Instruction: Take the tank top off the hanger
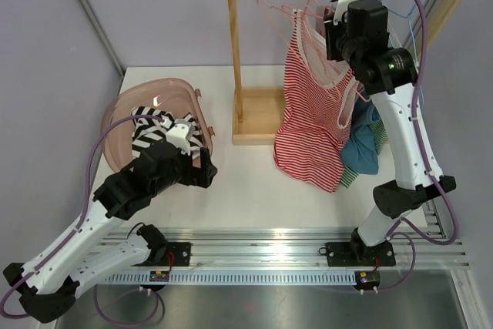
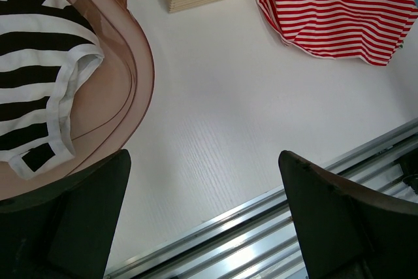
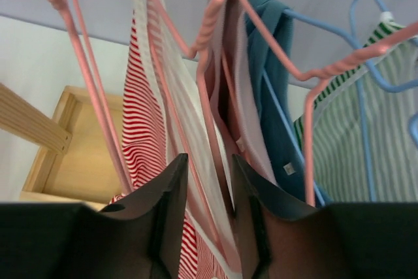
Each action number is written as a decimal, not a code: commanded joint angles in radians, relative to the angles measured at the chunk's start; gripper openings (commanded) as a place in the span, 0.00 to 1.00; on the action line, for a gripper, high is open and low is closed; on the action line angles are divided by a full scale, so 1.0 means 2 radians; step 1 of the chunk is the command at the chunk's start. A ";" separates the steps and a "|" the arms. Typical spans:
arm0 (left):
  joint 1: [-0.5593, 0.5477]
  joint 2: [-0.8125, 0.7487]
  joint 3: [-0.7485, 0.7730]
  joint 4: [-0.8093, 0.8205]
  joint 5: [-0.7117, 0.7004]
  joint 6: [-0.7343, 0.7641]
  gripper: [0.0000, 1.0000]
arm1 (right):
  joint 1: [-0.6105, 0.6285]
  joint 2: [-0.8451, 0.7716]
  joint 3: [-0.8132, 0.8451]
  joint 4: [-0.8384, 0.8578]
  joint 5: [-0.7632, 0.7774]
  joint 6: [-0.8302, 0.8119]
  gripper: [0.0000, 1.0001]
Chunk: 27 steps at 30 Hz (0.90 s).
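The red-and-white striped tank top (image 1: 312, 129) hangs on a pink hanger (image 1: 296, 11) from the wooden rail, its hem resting on the table. My right gripper (image 1: 333, 35) is up at the hanger's shoulder. In the right wrist view the gripper (image 3: 209, 174) is nearly shut, with the tank top's white-edged strap (image 3: 140, 129) and a pink hanger wire (image 3: 209, 24) between the jaws. My left gripper (image 1: 204, 167) is well above the table beside the basket; it is wide open and empty (image 2: 206, 207). The top's hem shows in the left wrist view (image 2: 339, 11).
A pink basket (image 1: 123, 113) at left holds a black-and-white striped garment (image 1: 150, 125). The wooden rack (image 1: 235, 52) has a box base (image 1: 258, 113). A teal garment (image 1: 362, 144) and a green striped one (image 3: 366, 135) hang on further hangers to the right. A metal rail (image 1: 269, 240) runs along the near edge.
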 commanded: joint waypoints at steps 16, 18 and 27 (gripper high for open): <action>-0.001 -0.004 -0.006 0.017 -0.007 -0.006 0.99 | -0.009 0.006 0.055 -0.038 -0.140 0.063 0.00; -0.001 -0.003 -0.006 0.016 -0.008 -0.006 0.99 | -0.009 0.006 0.063 -0.036 -0.143 0.067 0.00; -0.001 -0.004 -0.005 0.014 -0.016 -0.006 0.99 | -0.009 -0.026 0.074 0.001 -0.113 0.081 0.00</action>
